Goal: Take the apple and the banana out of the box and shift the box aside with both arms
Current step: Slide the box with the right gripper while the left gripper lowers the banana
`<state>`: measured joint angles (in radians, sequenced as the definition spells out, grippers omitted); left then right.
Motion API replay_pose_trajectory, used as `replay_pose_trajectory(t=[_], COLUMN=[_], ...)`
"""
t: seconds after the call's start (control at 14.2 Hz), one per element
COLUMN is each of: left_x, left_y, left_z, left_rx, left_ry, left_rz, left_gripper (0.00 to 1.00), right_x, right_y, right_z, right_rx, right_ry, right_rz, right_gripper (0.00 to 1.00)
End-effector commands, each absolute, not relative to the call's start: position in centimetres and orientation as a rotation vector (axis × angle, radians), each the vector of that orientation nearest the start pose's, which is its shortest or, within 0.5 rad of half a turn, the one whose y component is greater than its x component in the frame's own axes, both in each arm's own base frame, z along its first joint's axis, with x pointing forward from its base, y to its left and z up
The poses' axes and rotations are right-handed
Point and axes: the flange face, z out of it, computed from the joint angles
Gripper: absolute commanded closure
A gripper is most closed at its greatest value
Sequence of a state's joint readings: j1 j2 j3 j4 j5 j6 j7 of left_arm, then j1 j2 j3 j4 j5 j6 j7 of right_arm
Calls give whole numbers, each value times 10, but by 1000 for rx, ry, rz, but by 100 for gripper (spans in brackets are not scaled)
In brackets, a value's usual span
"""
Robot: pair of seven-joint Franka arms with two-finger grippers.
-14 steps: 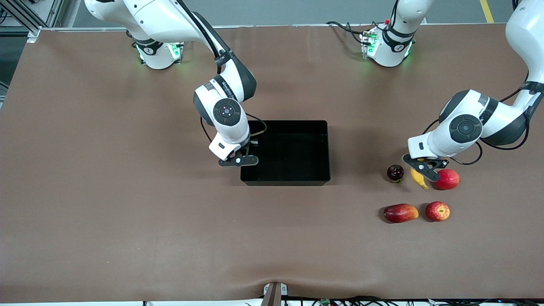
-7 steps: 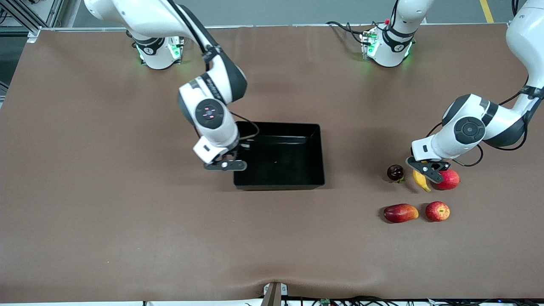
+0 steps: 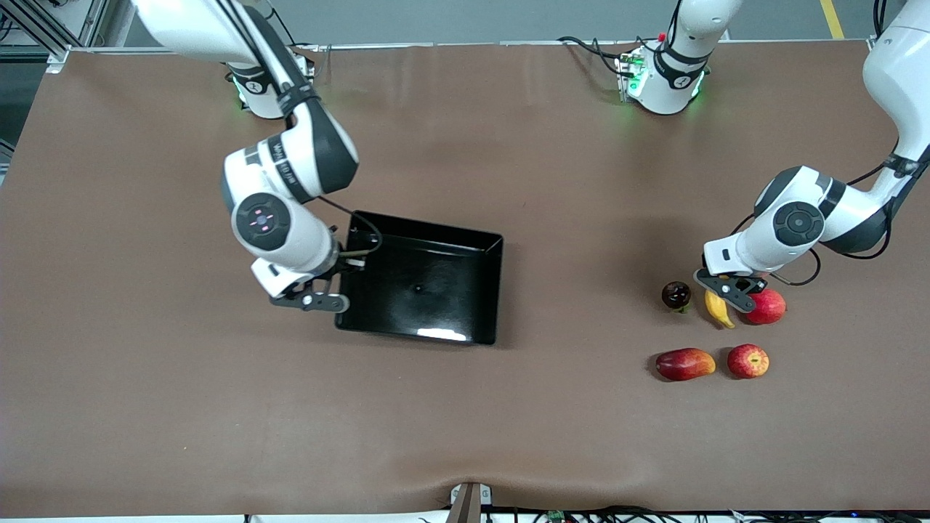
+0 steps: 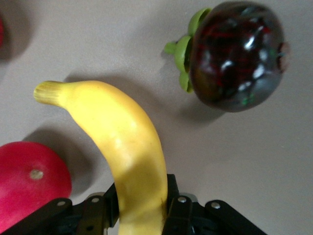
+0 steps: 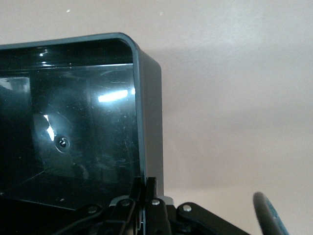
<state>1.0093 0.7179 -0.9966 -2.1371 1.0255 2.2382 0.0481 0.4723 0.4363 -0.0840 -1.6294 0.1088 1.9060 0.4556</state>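
Observation:
The black box [image 3: 429,237] sits askew mid-table, its corners turned out of line with the table's edges. My right gripper [image 3: 340,274] is shut on the box's wall at the right arm's end, and the thin wall [image 5: 147,122] runs between the closed fingers of that gripper [image 5: 146,190]. My left gripper [image 3: 726,293] is shut on the yellow banana [image 3: 719,309], low over the table among the fruits. The banana [image 4: 122,142] curves out from the gripper [image 4: 142,208]. The streaked red apple [image 3: 747,361] lies nearer the front camera than the banana.
A dark mangosteen-like fruit [image 3: 676,295] [image 4: 237,54] and a plain red round fruit [image 3: 766,306] [image 4: 29,181] flank the banana closely. An oblong red-and-yellow fruit [image 3: 684,364] lies beside the apple. Bare brown table stretches between the box and the fruits.
My right gripper has carried the box toward the right arm's end of the table, turning it askew. The left gripper and banana have barely shifted.

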Motion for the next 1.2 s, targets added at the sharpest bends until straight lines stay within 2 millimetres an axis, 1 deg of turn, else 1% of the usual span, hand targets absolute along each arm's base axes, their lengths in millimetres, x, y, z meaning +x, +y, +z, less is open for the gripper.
replay_pose_trajectory(t=[0.0,0.14,0.21,0.28,0.35,0.42,0.49,0.57,0.64,0.78,0.85,0.99,1.06,1.13], left_x=[545,549,549,549,550,551,551,551,551,558,563,575,579,586], left_y=[9,3,3,4,5,7,7,7,9,15,16,2,-9,-13], left_z=[186,188,185,182,181,182,182,184,186,200,208,239,253,270], left_rx=[-2825,-2820,-2821,-2819,-2822,-2823,-2823,-2820,-2817,-2792,-2792,-2784,-2807,-2822], left_ry=[1034,1057,1060,1058,1050,1043,1043,1043,1031,1008,995,981,943,902], left_rz=[94,49,48,52,51,47,47,43,39,16,-6,-79,-105,-114], left_gripper=[100,100,100,100,90,74,49,0,0,0,0,0,0,0], right_x=[603,609,609,609,611,611,612,614,615,616,616,614,609,607], right_y=[212,171,159,143,126,119,103,86,63,21,6,-40,-56,-75], right_z=[378,380,379,373,370,368,368,369,365,361,359,354,347,343], right_rx=[-3090,-3076,-3072,-3069,-3065,-3063,-3058,-3051,-3043,-3027,-3020,-3002,-2994,-2988], right_ry=[119,103,83,101,121,119,140,135,112,85,59,58,36,21], right_rz=[291,302,309,323,331,336,339,340,346,345,347,346,348,330], right_gripper=[100,100,100,100,100,100,100,100,100,100,100,100,100,100])
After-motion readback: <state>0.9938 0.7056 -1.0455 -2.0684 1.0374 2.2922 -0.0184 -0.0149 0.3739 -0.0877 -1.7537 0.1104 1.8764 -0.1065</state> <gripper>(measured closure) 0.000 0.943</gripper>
